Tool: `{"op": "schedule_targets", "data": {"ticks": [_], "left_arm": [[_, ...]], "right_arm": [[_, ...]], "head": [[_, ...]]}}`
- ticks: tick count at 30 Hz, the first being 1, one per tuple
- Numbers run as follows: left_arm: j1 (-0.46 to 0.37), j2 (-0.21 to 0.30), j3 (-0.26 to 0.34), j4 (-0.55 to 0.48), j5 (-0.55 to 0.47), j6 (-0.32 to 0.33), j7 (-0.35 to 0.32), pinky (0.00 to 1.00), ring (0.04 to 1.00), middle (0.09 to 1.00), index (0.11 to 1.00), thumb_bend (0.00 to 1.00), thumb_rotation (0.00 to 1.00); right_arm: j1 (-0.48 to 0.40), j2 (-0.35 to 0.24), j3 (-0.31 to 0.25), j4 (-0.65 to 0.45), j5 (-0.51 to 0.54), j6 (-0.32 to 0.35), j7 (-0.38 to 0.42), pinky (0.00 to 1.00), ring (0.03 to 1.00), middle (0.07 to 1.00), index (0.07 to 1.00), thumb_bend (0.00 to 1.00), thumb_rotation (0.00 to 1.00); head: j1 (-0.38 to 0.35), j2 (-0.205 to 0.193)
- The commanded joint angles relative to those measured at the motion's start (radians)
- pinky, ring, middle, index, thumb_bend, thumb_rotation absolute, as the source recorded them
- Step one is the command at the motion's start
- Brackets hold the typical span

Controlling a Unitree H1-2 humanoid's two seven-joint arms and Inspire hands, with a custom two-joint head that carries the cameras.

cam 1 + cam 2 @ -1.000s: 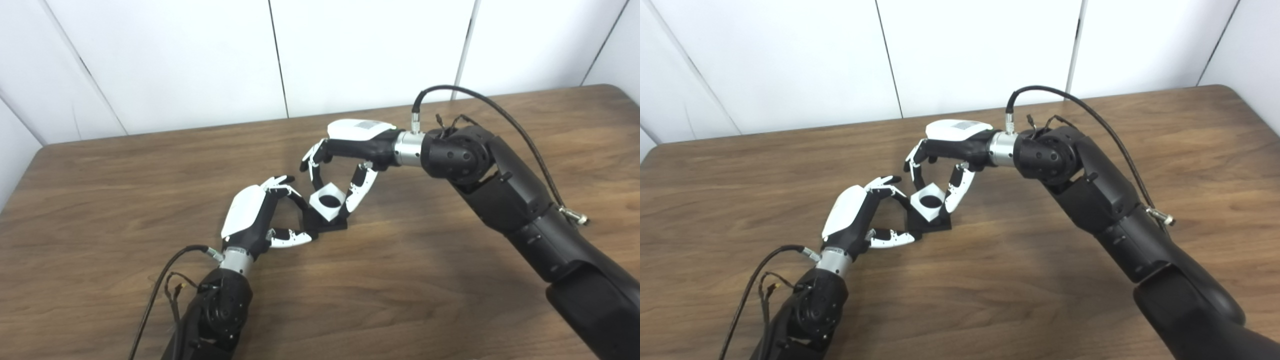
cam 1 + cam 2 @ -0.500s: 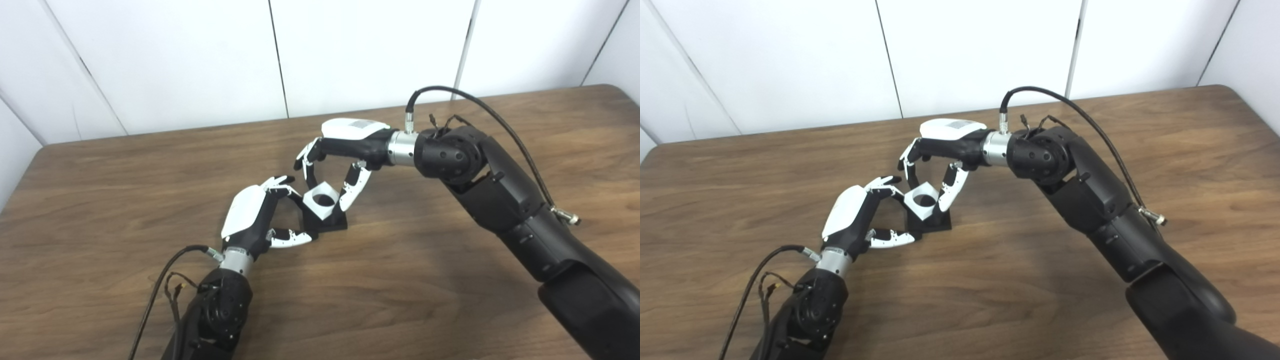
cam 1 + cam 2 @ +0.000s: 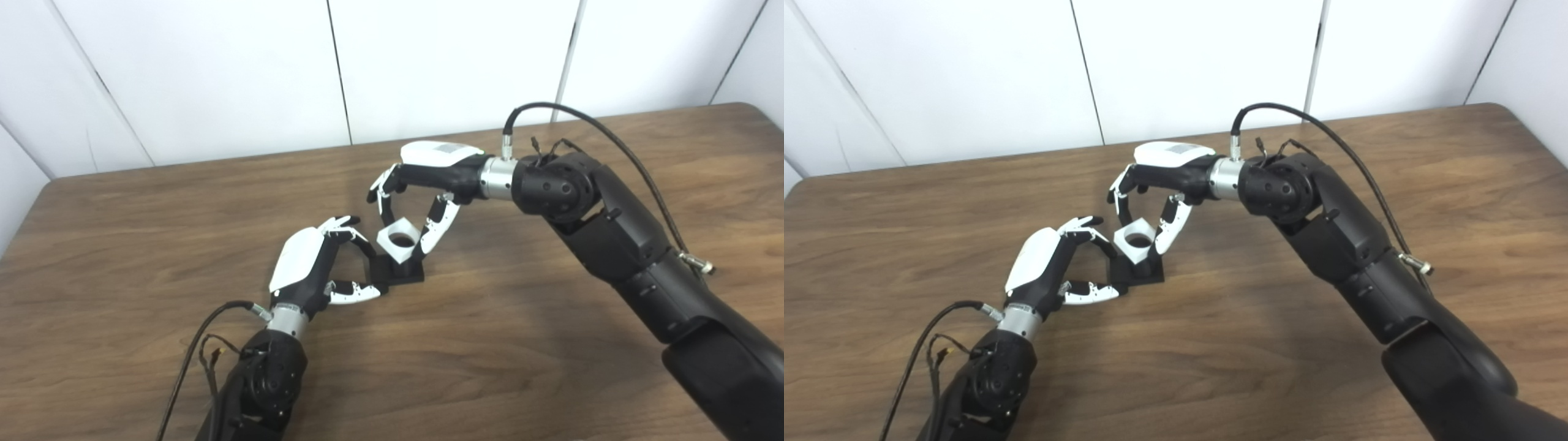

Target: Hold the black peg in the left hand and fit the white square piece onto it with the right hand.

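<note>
Near the middle of the brown wood-grain table (image 3: 551, 343), the black peg on its flat square base (image 3: 401, 269) rests on the tabletop. The left hand (image 3: 306, 269), white-backed with black fingers, lies just to the left of the base, its fingers and thumb curled around the base's near-left edge in a grasp. The white square block with a round through-hole (image 3: 398, 237) sits directly above the base, over the peg; how far the peg has entered the hole cannot be told, since the block hides it. The right hand (image 3: 429, 177) reaches in from the right and arches over the block, pinching it between downward-pointing fingers on its far-left side and the thumb on its right side. The block's hole faces upward and slightly toward the camera, so its axis runs nearly vertical, in line with the peg. The block is turned so that one corner points toward the left hand.
</note>
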Motion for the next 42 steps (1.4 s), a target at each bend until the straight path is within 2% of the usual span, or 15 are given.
{"op": "schedule_targets", "data": {"ticks": [1, 29, 42], "left_arm": [[0.006, 0.020, -0.009, -0.004, 0.024, 0.009, -0.023, 0.89, 0.929, 0.882, 0.488, 0.52, 0.08], [-0.001, 0.004, -0.018, -0.015, 0.029, 0.032, -0.023, 0.90, 0.930, 0.882, 0.489, 0.52, 0.08], [0.003, 0.007, -0.014, -0.022, 0.020, 0.035, -0.024, 0.91, 0.933, 0.881, 0.488, 0.52, 0.08]], "right_arm": [[-0.057, -0.011, -0.022, -0.028, 0.008, 0.005, -0.022, 0.78, 0.860, 0.815, 0.480, 0.52, 0.14], [-0.032, 0.007, -0.007, -0.017, 0.019, 0.003, -0.021, 0.78, 0.855, 0.806, 0.480, 0.52, 0.14], [-0.025, 0.020, 0.002, 0.018, 0.015, -0.023, -0.039, 0.79, 0.851, 0.805, 0.480, 0.52, 0.14]], "head": [[0.002, 0.001], [0.027, 0.013], [0.032, 0.016]]}}
